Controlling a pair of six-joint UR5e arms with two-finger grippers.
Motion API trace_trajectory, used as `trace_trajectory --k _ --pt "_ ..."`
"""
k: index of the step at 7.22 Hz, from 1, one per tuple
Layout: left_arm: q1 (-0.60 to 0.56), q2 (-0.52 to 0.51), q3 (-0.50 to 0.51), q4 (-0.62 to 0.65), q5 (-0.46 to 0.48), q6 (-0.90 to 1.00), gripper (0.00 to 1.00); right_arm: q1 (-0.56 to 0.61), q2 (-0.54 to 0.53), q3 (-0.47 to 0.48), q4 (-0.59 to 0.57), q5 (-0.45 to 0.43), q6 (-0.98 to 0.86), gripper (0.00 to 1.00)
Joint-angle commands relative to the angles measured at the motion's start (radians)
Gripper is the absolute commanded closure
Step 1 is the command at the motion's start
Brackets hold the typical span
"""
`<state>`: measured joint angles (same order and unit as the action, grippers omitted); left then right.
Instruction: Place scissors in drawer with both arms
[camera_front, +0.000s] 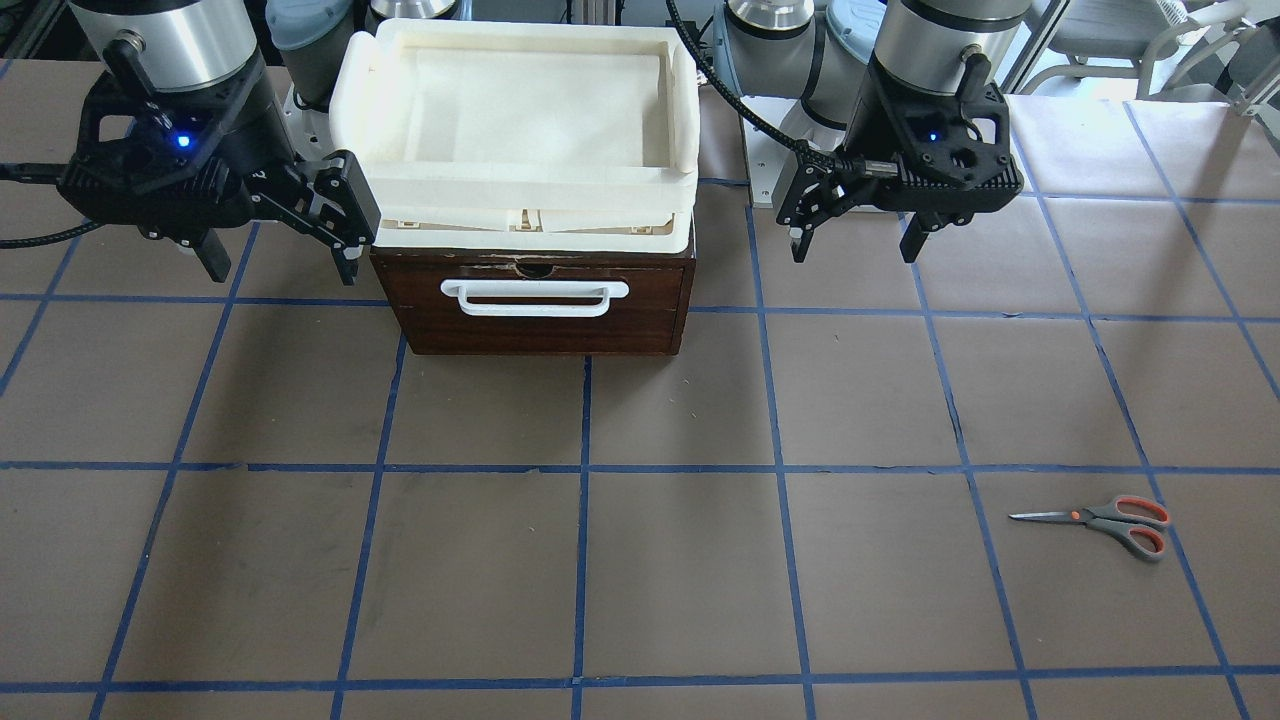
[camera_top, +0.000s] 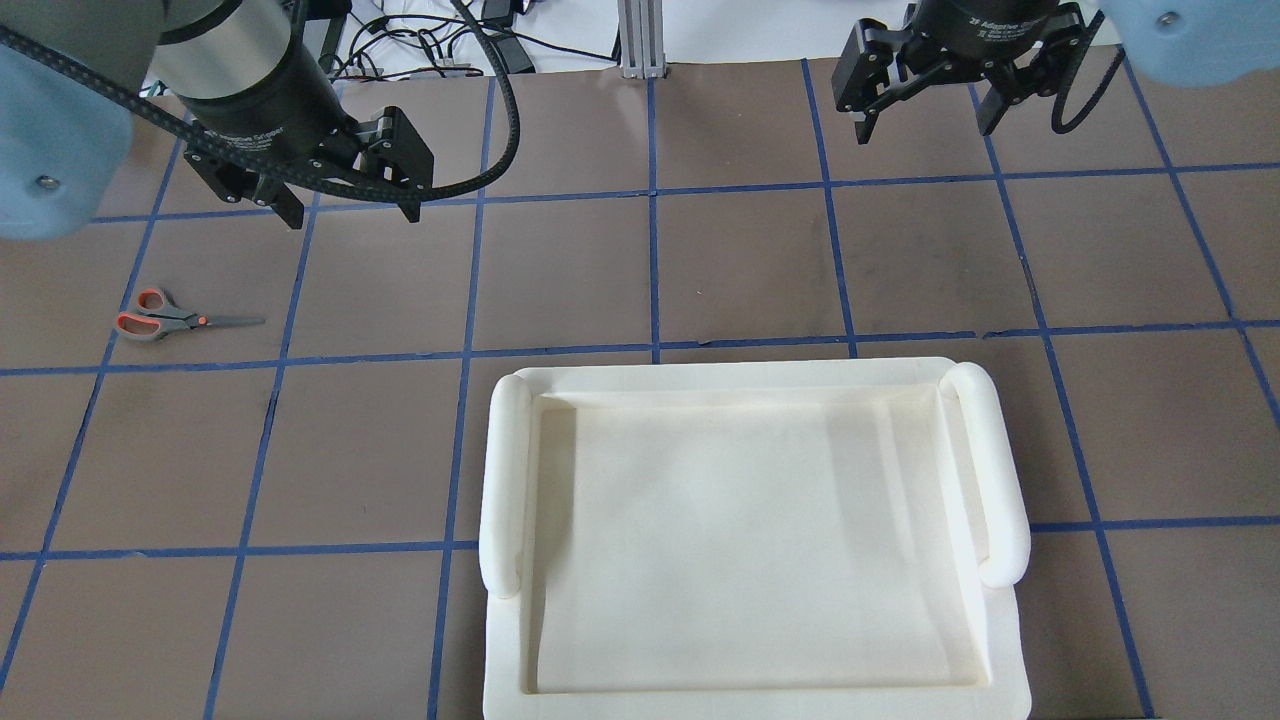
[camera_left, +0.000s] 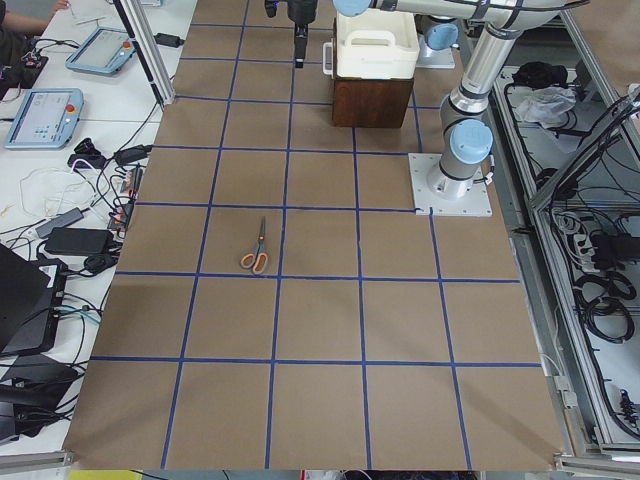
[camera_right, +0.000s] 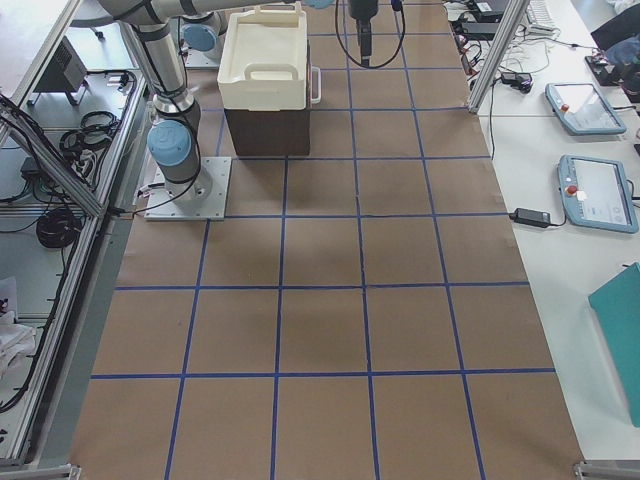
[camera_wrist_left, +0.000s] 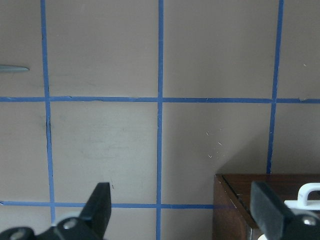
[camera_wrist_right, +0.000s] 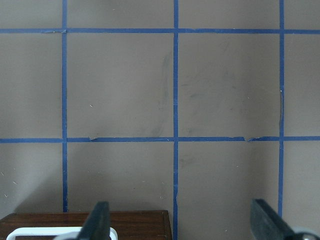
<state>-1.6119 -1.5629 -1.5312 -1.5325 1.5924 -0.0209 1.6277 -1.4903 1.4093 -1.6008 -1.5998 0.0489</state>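
Observation:
The scissors (camera_front: 1100, 520) lie flat on the brown table, far from the drawer, blades pointing toward the table's middle; they also show in the overhead view (camera_top: 180, 320) and the exterior left view (camera_left: 257, 250). The dark brown drawer (camera_front: 540, 310) is closed, and its white bar handle (camera_front: 535, 297) faces the table. My left gripper (camera_front: 855, 250) hangs open and empty beside the drawer, well apart from the scissors. My right gripper (camera_front: 282, 272) hangs open and empty on the drawer's other side. The left wrist view shows the drawer's corner (camera_wrist_left: 260, 200) and a blade tip (camera_wrist_left: 14, 69).
A cream-white plastic tray (camera_front: 680, 130) sits on top of the drawer box and hides it in the overhead view (camera_top: 505, 470). The table is brown with a blue tape grid. Control tablets and cables lie beyond the table's far edge (camera_left: 45, 110).

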Motion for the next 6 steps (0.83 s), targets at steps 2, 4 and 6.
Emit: trace_trajectory --k 2,4,6 --pt "0.229 -0.002 -0.044 0.003 0.003 0.561 0.00 0.020 0.033 0.071 0.004 0.124 0.000 0.00" --pt "0.382 -0.028 -0.085 0.005 0.001 0.917 0.00 0.104 0.117 0.089 -0.008 0.213 -0.047 0.00" --pt "0.513 -0.110 -0.089 0.035 0.003 1.188 0.00 0.181 0.162 0.088 0.002 0.138 -0.188 0.00"
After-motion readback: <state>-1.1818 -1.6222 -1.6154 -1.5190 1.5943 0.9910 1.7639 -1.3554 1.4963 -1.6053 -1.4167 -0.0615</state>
